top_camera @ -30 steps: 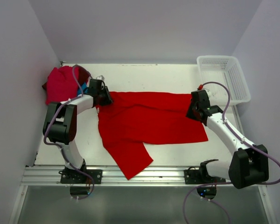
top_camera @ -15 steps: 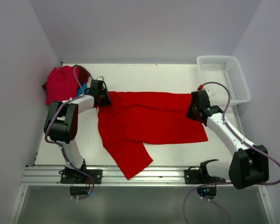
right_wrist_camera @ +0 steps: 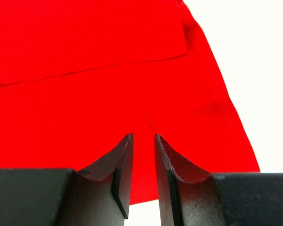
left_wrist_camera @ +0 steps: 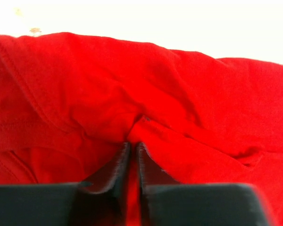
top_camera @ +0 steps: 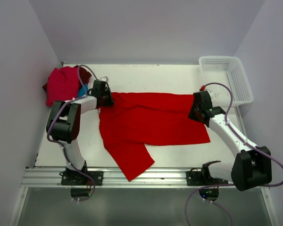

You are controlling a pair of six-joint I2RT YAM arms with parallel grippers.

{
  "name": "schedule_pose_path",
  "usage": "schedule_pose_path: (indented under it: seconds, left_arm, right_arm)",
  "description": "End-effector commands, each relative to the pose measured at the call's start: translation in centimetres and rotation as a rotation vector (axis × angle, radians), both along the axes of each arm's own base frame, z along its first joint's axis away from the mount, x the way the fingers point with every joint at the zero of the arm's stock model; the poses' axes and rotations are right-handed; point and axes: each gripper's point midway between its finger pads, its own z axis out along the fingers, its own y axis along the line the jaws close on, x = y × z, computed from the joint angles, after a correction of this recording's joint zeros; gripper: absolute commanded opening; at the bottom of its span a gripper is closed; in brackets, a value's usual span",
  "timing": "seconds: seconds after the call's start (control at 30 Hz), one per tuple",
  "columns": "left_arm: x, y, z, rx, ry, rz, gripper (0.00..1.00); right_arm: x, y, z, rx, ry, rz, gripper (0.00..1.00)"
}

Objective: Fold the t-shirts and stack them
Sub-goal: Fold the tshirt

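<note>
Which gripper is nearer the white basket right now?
Right. The right gripper is just near-left of the basket; the left gripper pinches the red t-shirt far across the table.

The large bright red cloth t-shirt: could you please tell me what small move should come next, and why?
Probably tighten the left jaws on the cloth and adjust that grip, keeping the right gripper still. The left jaws are pinched on a ridge of the large bright red cloth t-shirt at its far left corner; the right jaws stand narrowly apart above the right part of the shirt. The shirt lies spread flat.
</note>
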Motion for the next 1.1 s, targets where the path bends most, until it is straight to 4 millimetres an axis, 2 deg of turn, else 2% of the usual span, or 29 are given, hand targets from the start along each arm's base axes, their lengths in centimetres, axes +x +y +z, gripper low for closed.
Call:
schedule_pose_path:
  seconds: [0.0,0.07,0.2,0.5,0.7,0.83,0.97,1.07]
  left_arm:
    - [0.8,-1.6,0.4,-0.020,-0.030,-0.067,0.08]
    - [0.8,-1.7,0.6,-0.021,-0.034,-0.069,0.00]
    - [0.8,-1.9,1.5,-0.018,-0.054,-0.073,0.00]
    - [0.3,-2.6,5.2,-0.007,-0.118,-0.090,0.00]
    - [0.2,-2.1,6.2,0.017,-0.131,-0.071,0.00]
    - [0.0,-2.0,5.9,0.019,-0.119,-0.069,0.00]
    - [-0.1,-2.0,5.5,0.020,-0.109,-0.068,0.17]
    - [-0.1,-2.1,5.4,0.020,-0.106,-0.070,0.22]
  right_arm:
    - [0.2,0.1,0.5,-0.004,-0.019,0.008,0.28]
    - [0.2,0.0,0.5,-0.006,-0.020,0.006,0.28]
    - [0.2,0.1,0.4,-0.005,-0.017,0.009,0.27]
    - [0.2,0.2,0.1,-0.005,-0.015,0.010,0.27]
    - [0.1,0.3,0.0,-0.001,-0.014,0.011,0.27]
    - [0.1,0.3,0.0,-0.001,-0.014,0.011,0.27]
    - [0.1,0.4,0.0,-0.001,-0.014,0.012,0.27]
    - [0.1,0.3,-0.1,-0.002,-0.012,0.012,0.27]
